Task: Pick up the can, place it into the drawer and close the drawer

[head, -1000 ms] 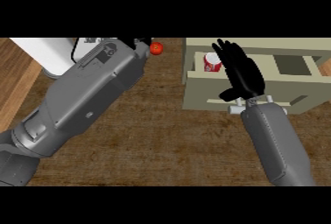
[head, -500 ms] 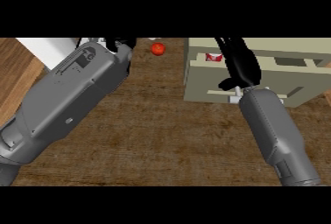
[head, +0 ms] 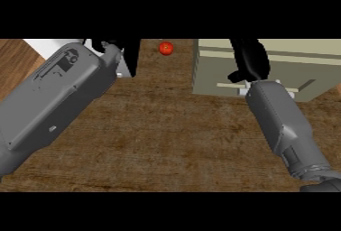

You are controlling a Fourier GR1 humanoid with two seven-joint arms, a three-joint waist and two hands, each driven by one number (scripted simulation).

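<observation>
Drawer [head: 266,67] front lies under the right hand [head: 248,58], whose fingers reach past the top edge, so I cannot tell their spread. Its contents are hidden. Just right of the left hand [head: 130,56], likewise unclear, sits a red ball [head: 166,48].

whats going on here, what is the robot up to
The right robot hand reaches over the front of a beige drawer unit at the far right of the counter. No can shows in this view, so I can't tell whether it is inside. The left robot hand is up at the top edge, mostly cut off, near a white object. A small red object lies on the counter between the two hands.
</observation>
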